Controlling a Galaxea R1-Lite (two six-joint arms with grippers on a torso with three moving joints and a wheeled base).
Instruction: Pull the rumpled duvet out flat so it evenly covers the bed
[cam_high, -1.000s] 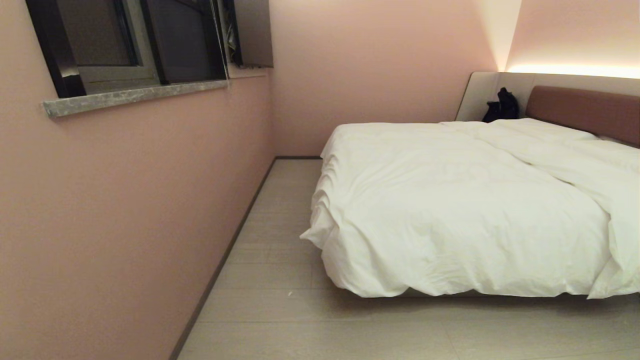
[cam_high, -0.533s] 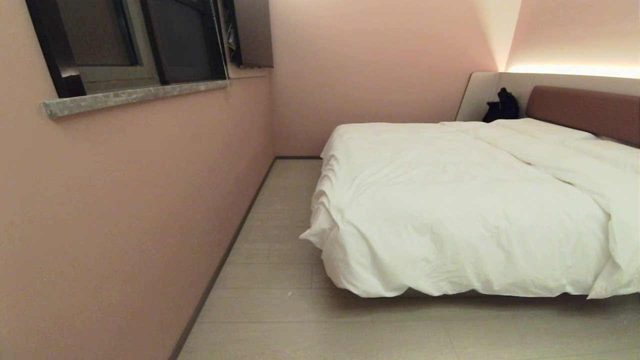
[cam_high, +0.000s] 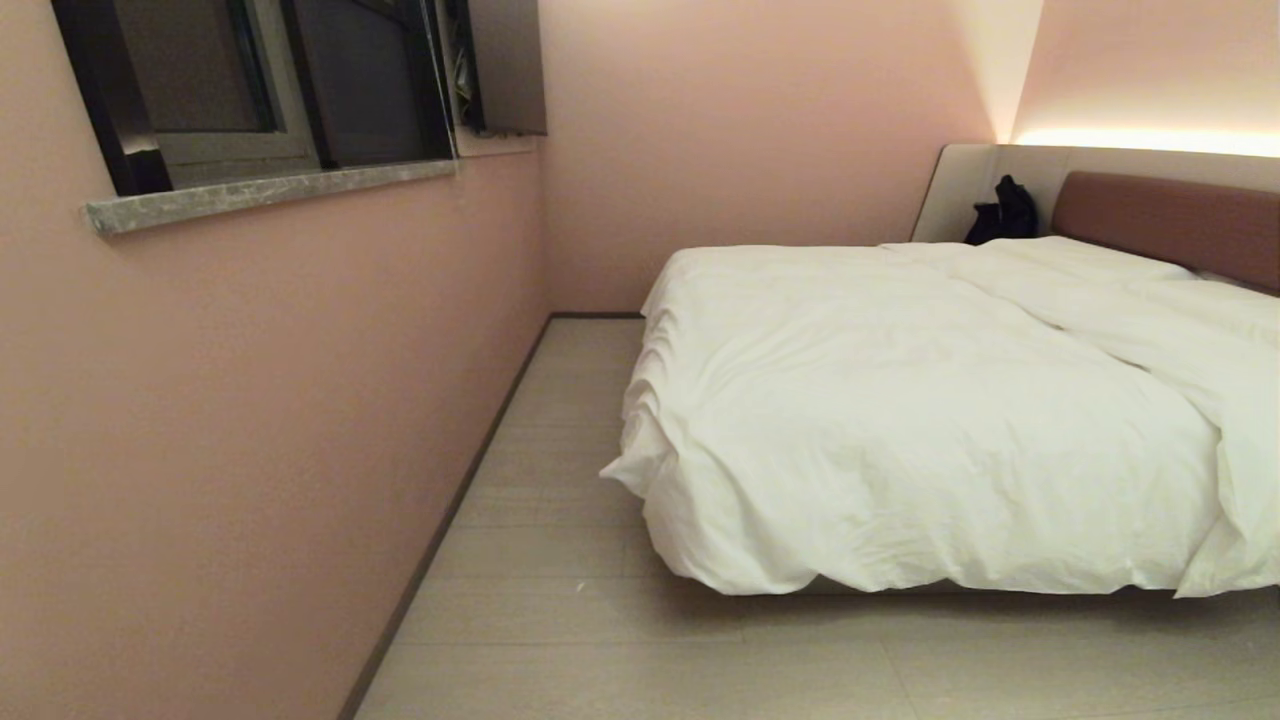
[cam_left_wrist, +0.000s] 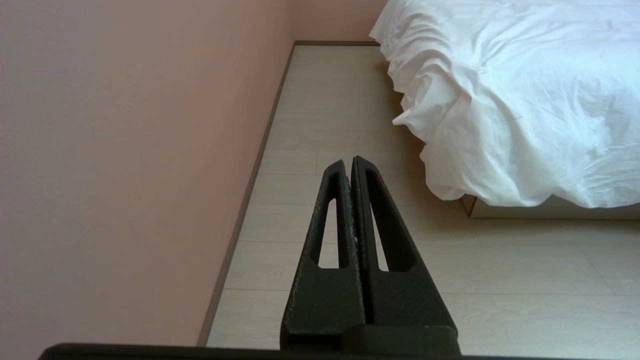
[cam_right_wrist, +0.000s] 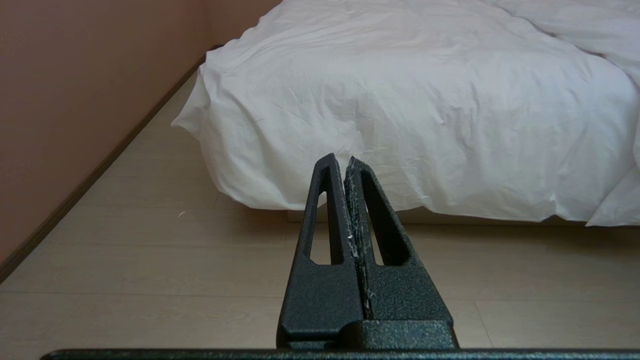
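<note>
On my left I see a pink wall (cam_high: 250, 420) with a dark-framed window (cam_high: 280, 80) above a grey stone sill (cam_high: 270, 190). A dark baseboard (cam_high: 450, 520) runs along the pale plank floor (cam_high: 560, 620). In the far corner a black bag (cam_high: 1003, 212) leans against a light panel (cam_high: 960, 190), under a glowing light strip (cam_high: 1150, 140). A small white speck (cam_right_wrist: 181, 214) lies on the floor.

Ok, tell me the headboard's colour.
Reddish-brown headboard, clearest in the head view.
</note>
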